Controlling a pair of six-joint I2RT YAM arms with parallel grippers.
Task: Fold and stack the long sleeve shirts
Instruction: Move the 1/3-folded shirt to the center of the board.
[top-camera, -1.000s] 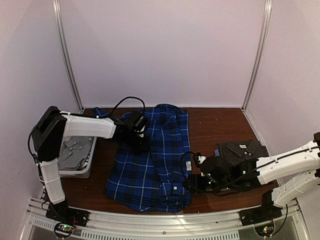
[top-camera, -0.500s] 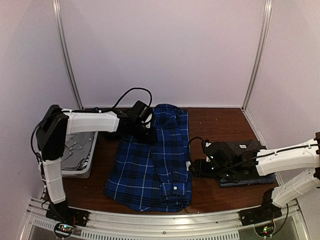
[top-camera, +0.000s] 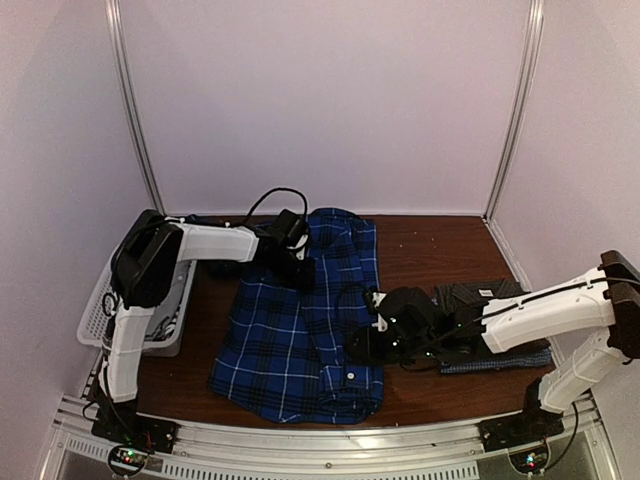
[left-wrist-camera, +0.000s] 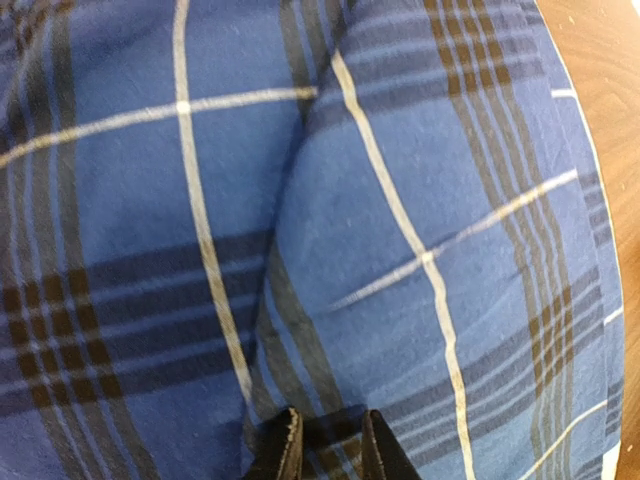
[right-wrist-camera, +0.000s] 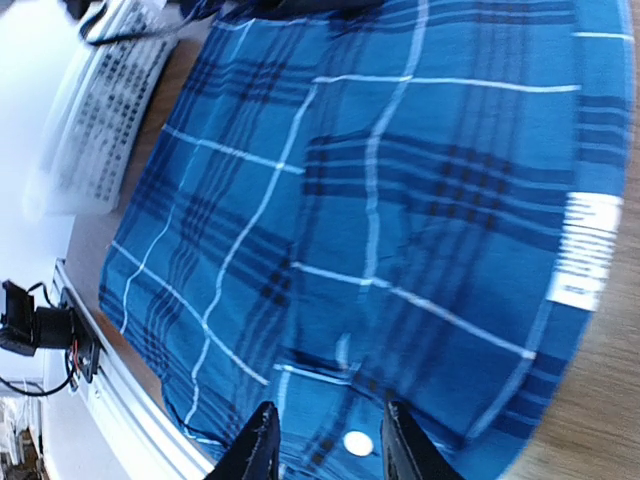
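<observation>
My right end effector (top-camera: 362, 345) had swung from the grey shirt (top-camera: 490, 295) onto the plaid shirt (top-camera: 290, 350) at frame centre, fingers apart. My left end effector (top-camera: 300, 272) sat over its upper middle, nearly together, grip unclear. I judged this the folding step, and next needed firm pinches.

Left arm (top-camera: 205, 243): was stretched out low from its base toward the far part of the blue plaid shirt (top-camera: 300, 345).
Left gripper (top-camera: 300, 272): was pointed down at the middle of the shirt's far half; its fingertips (left-wrist-camera: 285, 448) were set close together with a ridge of cloth between them; a grip could not be made out.
Right arm (top-camera: 540, 308): was reached in low from the shirt's right side.
Right gripper (top-camera: 360, 345): was held at the shirt's near right edge, jaws parted, fingers (right-wrist-camera: 262, 445) spread above the cloth.
</observation>
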